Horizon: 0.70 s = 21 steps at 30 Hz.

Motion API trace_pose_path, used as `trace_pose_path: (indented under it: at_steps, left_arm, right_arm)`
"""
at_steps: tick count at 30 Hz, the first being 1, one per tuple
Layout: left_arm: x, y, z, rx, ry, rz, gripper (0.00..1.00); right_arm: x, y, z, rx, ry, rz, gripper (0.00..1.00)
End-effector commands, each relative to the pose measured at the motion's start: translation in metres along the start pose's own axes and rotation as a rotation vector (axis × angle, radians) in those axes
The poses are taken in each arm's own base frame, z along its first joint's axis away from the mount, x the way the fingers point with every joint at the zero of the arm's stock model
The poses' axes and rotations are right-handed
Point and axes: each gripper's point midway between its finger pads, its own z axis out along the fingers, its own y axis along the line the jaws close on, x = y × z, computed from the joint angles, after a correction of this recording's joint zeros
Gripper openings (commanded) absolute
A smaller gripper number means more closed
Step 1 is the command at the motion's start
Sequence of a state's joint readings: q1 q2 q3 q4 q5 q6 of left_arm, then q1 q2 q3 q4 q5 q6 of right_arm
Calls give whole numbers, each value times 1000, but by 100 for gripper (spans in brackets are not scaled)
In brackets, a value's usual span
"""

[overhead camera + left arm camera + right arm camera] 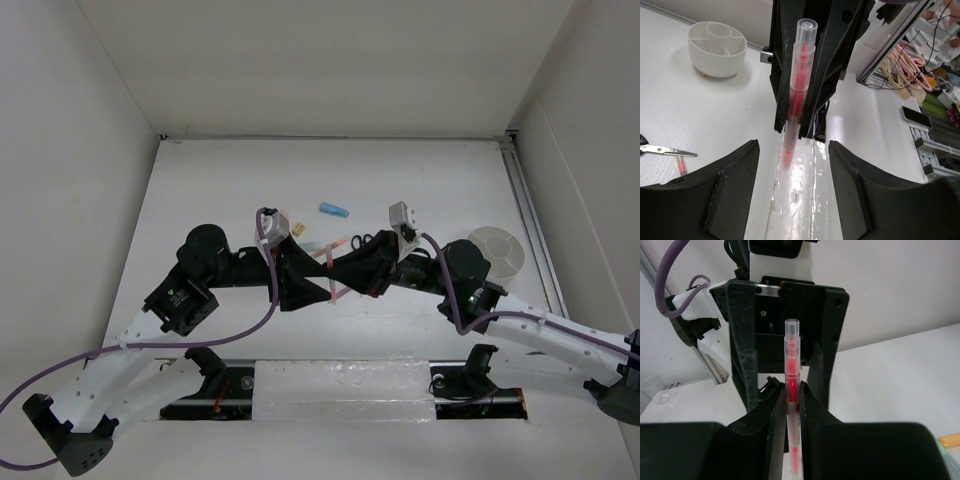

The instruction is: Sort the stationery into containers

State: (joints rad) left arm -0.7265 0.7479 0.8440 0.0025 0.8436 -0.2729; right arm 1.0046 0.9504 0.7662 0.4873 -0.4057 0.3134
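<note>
You have the right gripper (790,402) pinched tight on the red pen (791,365), at the centre of the top view. Your left gripper (792,145) stands open around the same pen, fingers (737,180) clear of it. The white cup (500,235) sits right of centre.

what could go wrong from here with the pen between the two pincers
1. The right pincer clamps the thin pen with much of it sticking out beyond it, so it may pivot or slip in transit.
2. The left pincer stands open with a finger on each side of the pen; a crooked retreat could knock it loose.
3. The cup has narrow compartments, so a tilted pen may catch a divider.
</note>
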Motion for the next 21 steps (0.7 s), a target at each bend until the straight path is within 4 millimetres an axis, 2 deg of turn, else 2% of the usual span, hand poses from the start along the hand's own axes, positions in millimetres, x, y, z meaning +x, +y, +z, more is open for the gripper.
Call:
trace_pose_path:
  at_steps: [1, 4, 7, 8, 9, 10, 11, 13, 14, 15, 17, 18, 19, 20, 21]
  left_arm:
    - [-19, -12, -5, 14, -60, 59, 55]
    - [-17, -13, -7, 14, -61, 51, 64]
    - [-19, -15, -8, 16, -67, 57, 68]
    - [-19, -14, -8, 8, -70, 57, 81]
    - [-19, -12, -8, -6, -69, 50, 95]
    - [-18, -8, -8, -21, -67, 54, 100]
    - [-18, -6, -9, -41, -65, 44, 100]
    - [-23, 12, -11, -151, -89, 27, 100]
    - [-27, 19, -13, -201, -103, 24, 100]
    - [-29, 37, -19, -315, -121, -7, 100]
    - [-29, 54, -27, -434, -132, -40, 100]
    - [-20, 65, -32, -501, -109, -66, 100]
    - [-25, 80, -43, -609, -138, -83, 100]
    - [-21, 88, -49, -668, -138, -101, 100]
    - [-21, 93, -56, -719, -152, -116, 100]
  right_arm:
    - [-22, 7, -2, -11, -96, -56, 0]
    - [-24, 8, -6, -7, -114, -40, 0]
    - [-26, 7, -8, 6, -131, -44, 0]
    - [-30, 6, -10, 17, -145, -46, 0]
    - [-25, -1, -11, 50, -133, -52, 0]
    - [-27, -3, -13, 64, -139, -61, 0]
    - [-28, -6, -17, 89, -143, -86, 0]
    - [-22, -31, -26, 232, -137, -95, 0]
    - [-28, -37, -33, 280, -165, -111, 0]
    - [-23, -48, -40, 343, -153, -115, 0]
    - [-23, -75, -60, 516, -168, -127, 0]
    - [-32, -79, -72, 575, -192, -138, 0]
    - [-29, -97, -90, 707, -192, -133, 0]
    - [-26, -106, -104, 780, -198, -132, 0]
    - [-37, -108, -122, 841, -244, -152, 0]
